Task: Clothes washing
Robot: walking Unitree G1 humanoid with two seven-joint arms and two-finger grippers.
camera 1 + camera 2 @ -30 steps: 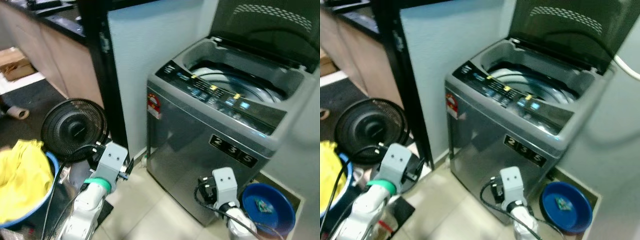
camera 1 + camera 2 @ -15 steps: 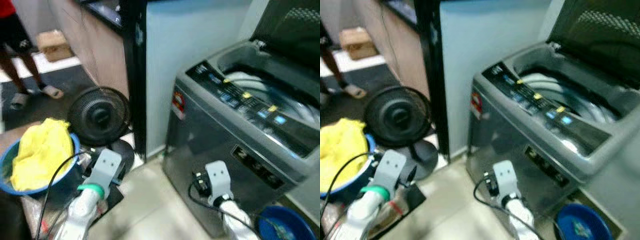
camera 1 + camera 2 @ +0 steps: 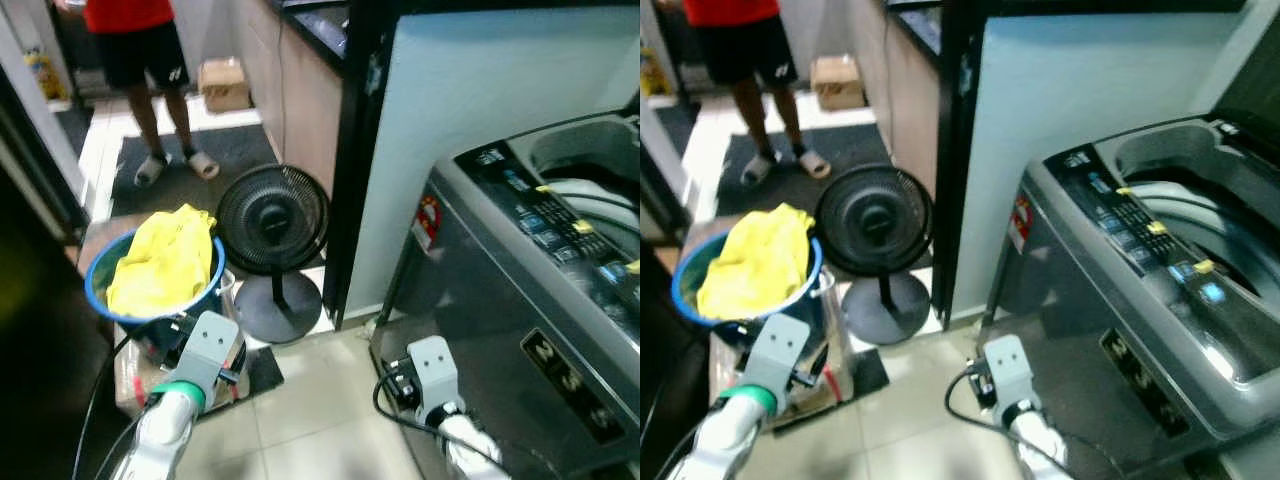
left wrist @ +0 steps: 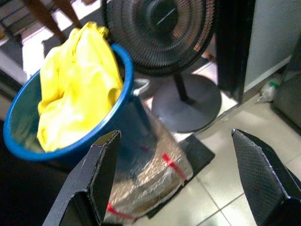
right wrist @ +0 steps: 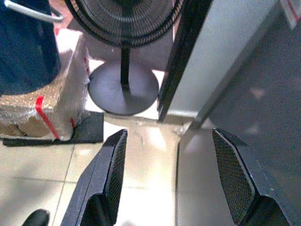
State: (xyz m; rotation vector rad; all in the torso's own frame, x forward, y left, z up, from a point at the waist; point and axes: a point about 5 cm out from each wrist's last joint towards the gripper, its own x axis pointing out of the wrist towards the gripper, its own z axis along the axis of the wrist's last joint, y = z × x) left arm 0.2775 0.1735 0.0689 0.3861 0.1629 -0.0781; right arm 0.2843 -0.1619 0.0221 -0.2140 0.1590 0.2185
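Tiled laundry corner: ahead of the released left tool [image 4: 174,176], soft, light yellow clothes [image 4: 75,89] probably bunch easily; pinch the top fold

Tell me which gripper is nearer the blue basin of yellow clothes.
Left. The left gripper hangs open just in front of the blue basin, while the right gripper hangs open nearer the washing machine.
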